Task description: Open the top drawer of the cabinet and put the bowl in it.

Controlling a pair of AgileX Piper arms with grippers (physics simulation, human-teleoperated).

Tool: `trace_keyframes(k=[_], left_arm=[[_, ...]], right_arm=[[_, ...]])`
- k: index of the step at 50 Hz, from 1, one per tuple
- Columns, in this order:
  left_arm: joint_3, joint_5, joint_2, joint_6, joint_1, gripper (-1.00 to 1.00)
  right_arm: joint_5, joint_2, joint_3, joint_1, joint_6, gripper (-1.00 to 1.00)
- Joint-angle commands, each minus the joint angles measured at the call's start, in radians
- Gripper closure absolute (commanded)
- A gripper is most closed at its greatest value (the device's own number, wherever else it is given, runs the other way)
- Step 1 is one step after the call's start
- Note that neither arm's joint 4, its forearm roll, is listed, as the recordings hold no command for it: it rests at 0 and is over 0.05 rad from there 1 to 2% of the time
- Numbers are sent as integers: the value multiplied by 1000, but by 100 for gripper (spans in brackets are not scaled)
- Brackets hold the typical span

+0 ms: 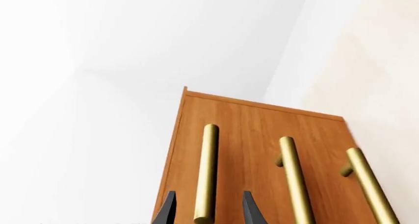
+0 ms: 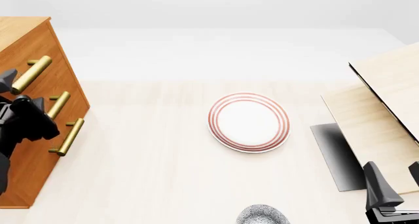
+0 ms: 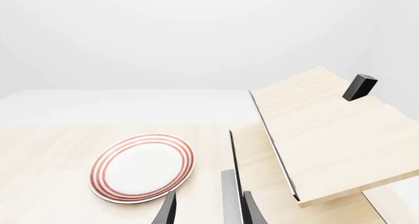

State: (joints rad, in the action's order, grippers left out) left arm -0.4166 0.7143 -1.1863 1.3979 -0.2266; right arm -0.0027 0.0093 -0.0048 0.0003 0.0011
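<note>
The left gripper (image 1: 207, 211) has its fingers apart around the top drawer's brass handle (image 1: 206, 172), on the cabinet (image 2: 33, 150) at the tabletop's left edge. It should close snugly, then pull straight out. The bowl (image 2: 263, 215) waits at the near edge.

The left arm (image 2: 23, 123) is matt black, built of blocky, rounded segments. Both claws are dark charcoal: the left claw (image 1: 208, 209) and the right claw (image 3: 208, 209) each show two slim fingers tapering to points, with faintly bluish inner faces.
</note>
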Motion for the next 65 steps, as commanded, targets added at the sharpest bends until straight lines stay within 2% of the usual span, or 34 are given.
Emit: trace_keyframes(k=[1,29,30,51,65], left_arm=[[-20,8,-31,-2,-10,-100],[-22,74,-132,-1,-63,-100],[-19,80,-131,1,-64,100],[31,35,-38,37,-31,100],[23,48,-61,34,20,100]], right_arm=[[0,-1,1,0,-1,-100],[0,0,1,0,0,-100],[0,-1,1,0,0,-100],[0,-1,1,0,0,-100],[0,-1,1,0,0,-100]])
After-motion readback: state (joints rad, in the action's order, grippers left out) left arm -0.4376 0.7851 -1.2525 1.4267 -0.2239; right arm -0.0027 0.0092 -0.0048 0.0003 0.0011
